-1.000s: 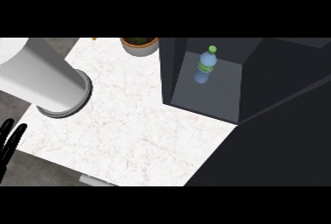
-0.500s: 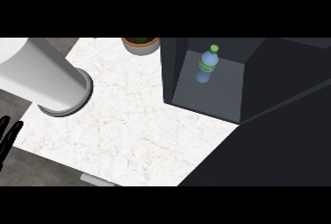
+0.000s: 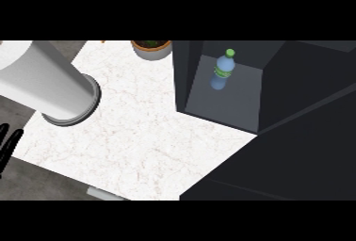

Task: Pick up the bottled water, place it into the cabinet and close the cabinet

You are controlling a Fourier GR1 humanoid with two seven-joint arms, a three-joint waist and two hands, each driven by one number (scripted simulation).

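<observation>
The bottled water, clear blue with a green cap and label, stands upright inside the open dark cabinet at the upper right. No hand touches it. A thick grey cylinder with a round rimmed base stands on the counter at the upper left. Straight black fingers of my left hand show at the left edge, far from the bottle and holding nothing. My right hand is out of view.
The white marble counter fills the middle. A potted plant stands at its far edge, left of the cabinet. A large dark panel covers the lower right beside the cabinet's opening. Grey floor lies beyond the counter's left edge.
The fingers at the left edge have slid further out of view. The grey cylinder stayed almost in place. The bottle has stayed in place in the cabinet.
</observation>
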